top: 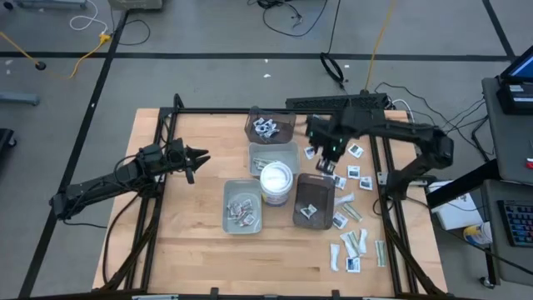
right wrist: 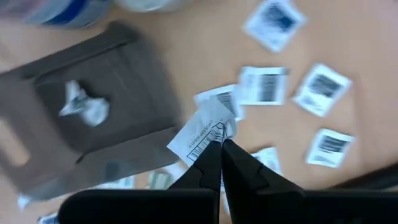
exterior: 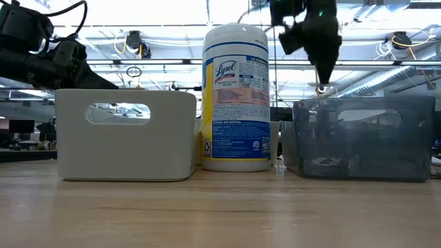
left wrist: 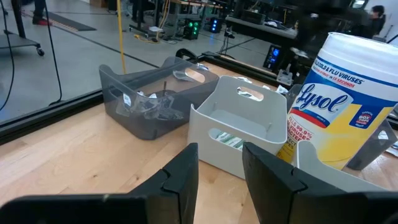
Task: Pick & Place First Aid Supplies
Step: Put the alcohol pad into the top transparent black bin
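My right gripper [top: 326, 166] hangs above the table by the far end of the near dark tray [top: 313, 202] and is shut on a square white packet [right wrist: 205, 132] with dark print. In the low view it [exterior: 322, 81] sits just over that tray's rim [exterior: 362, 103]. One crumpled packet [right wrist: 83, 104] lies in the tray. More square packets [top: 356, 176] and pale strips [top: 356, 242] lie flat on the table's right part. My left gripper [top: 196, 158] waits open above the table's left side, touching nothing. My right gripper pinches the square white packet between its two fingertips [right wrist: 211, 158] at one edge [right wrist: 214, 138]. The fingers come from above, pointing down. The packet is lifted clear of the table and sticks out past the fingertips.
A white Lysol tub [top: 276, 180] stands in the middle among a far dark tray [top: 268, 127] holding packets, a grey tray [top: 273, 155] with strips and a near grey tray [top: 241, 207] with packets. The table's left [top: 158, 233] and near parts are bare wood.
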Controlling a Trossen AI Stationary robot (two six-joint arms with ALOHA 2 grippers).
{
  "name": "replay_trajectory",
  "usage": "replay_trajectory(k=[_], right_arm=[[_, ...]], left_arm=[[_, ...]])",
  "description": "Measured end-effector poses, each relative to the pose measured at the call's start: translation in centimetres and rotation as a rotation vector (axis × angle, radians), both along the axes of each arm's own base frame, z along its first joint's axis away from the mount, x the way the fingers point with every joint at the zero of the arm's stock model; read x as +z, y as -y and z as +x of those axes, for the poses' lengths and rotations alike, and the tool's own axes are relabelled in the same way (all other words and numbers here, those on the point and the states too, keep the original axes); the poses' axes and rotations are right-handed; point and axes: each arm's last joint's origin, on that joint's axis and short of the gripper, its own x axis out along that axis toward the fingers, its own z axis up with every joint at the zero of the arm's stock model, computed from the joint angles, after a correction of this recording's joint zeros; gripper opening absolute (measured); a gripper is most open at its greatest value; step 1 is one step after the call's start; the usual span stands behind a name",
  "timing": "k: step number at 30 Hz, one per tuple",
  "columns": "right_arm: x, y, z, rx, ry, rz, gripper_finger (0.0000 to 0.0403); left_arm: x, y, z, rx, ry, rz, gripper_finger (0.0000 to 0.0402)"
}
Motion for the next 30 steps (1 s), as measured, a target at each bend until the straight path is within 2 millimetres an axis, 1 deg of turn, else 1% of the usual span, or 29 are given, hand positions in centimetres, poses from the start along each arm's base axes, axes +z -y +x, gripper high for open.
replay_trajectory(k=[4, 7, 12, 16, 18, 22, 27, 30], right_arm=[[0.0, 3.6, -1.2, -0.091, -0.012, -0.038, 0.0], [0.0, 5.7, -2.2, -0.141, -0.03, -0.075, 0.0], [0.0, 8.2, -3.7, -0.233, -0.031, -0.074, 0.0], [0.0, 9.6, -4.3, -0.23, -0.007, -0.09, 0.0], [-0.7, 10.5, -3.8, -0.231, -0.019, -0.082, 0.0], [-2.7, 12.2, -1.7, -0.214, -0.093, -0.033, 0.0], [-3.7, 14.7, 1.2, -0.167, -0.086, -0.008, 0.0], [-3.6, 16.3, 3.2, -0.127, -0.054, -0.029, 0.0]], left_arm=[[0.0, 0.0, 0.0, 0.0, 0.0, 0.0, 0.0129], [0.0, 0.0, 0.0, 0.0, 0.0, 0.0, 0.0129], [0.0, 0.0, 0.0, 0.0, 0.0, 0.0, 0.0129], [0.0, 0.0, 0.0, 0.0, 0.0, 0.0, 0.0129], [0.0, 0.0, 0.0, 0.0, 0.0, 0.0, 0.0129], [0.0, 0.0, 0.0, 0.0, 0.0, 0.0, 0.0129], [0.0, 0.0, 0.0, -0.001, 0.0, 0.0, 0.0129], [0.0, 0.0, 0.0, 0.0, 0.0, 0.0, 0.0129]])
